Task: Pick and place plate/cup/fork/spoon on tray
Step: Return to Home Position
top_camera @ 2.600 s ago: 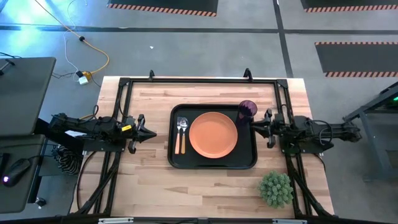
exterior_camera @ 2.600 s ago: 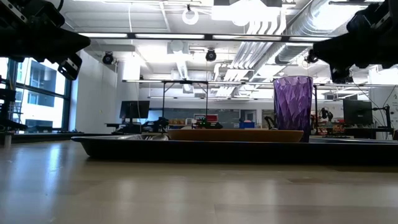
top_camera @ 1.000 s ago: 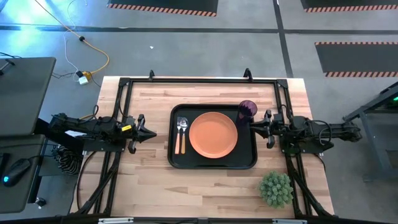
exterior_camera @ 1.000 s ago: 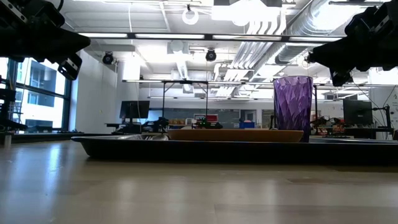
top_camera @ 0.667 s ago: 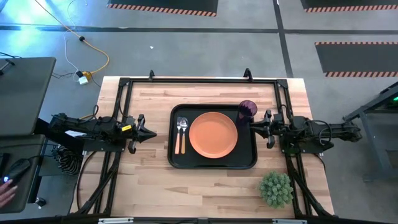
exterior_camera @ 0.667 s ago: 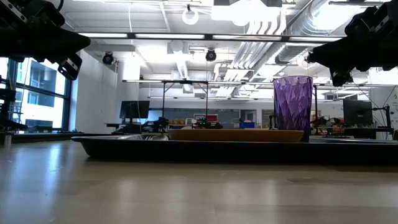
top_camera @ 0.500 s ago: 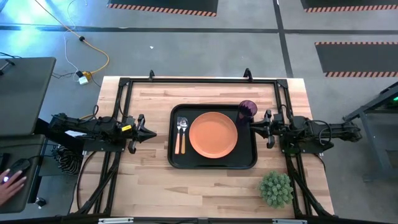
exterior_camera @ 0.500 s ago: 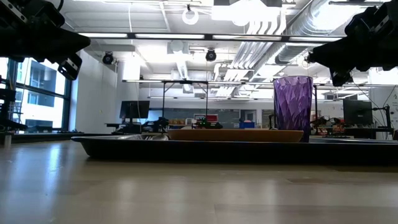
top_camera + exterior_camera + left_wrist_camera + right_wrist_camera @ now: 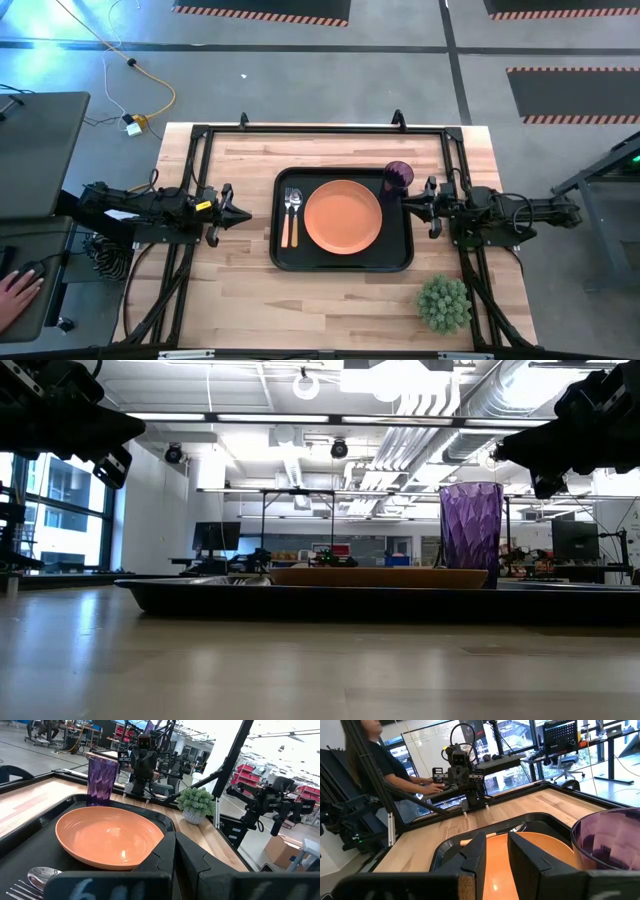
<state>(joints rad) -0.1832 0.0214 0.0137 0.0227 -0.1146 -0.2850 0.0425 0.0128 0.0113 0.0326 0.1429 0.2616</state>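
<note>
The black tray [image 9: 277, 250] lies at the table's middle. On it rest the orange plate [image 9: 343, 215], the purple cup [image 9: 398, 177] upright at its far right corner, and the fork [image 9: 286, 215] and spoon [image 9: 295, 214] side by side at its left, handles toward the near edge. My left gripper [image 9: 247, 213] hovers left of the tray, shut and empty. My right gripper [image 9: 404, 203] hovers at the tray's right rim just near of the cup, part open and empty. The left wrist view shows the plate [image 9: 107, 837] and cup [image 9: 101, 780].
A small potted plant [image 9: 443, 303] stands at the table's near right corner. A black frame [image 9: 320, 129] runs round the table's edges. A person sits beyond the table's left side [image 9: 380, 765], a hand [image 9: 15, 294] on the desk there.
Both arms and all the things on the tray have kept still. A person's hand has come into view on the desk left of the table.
</note>
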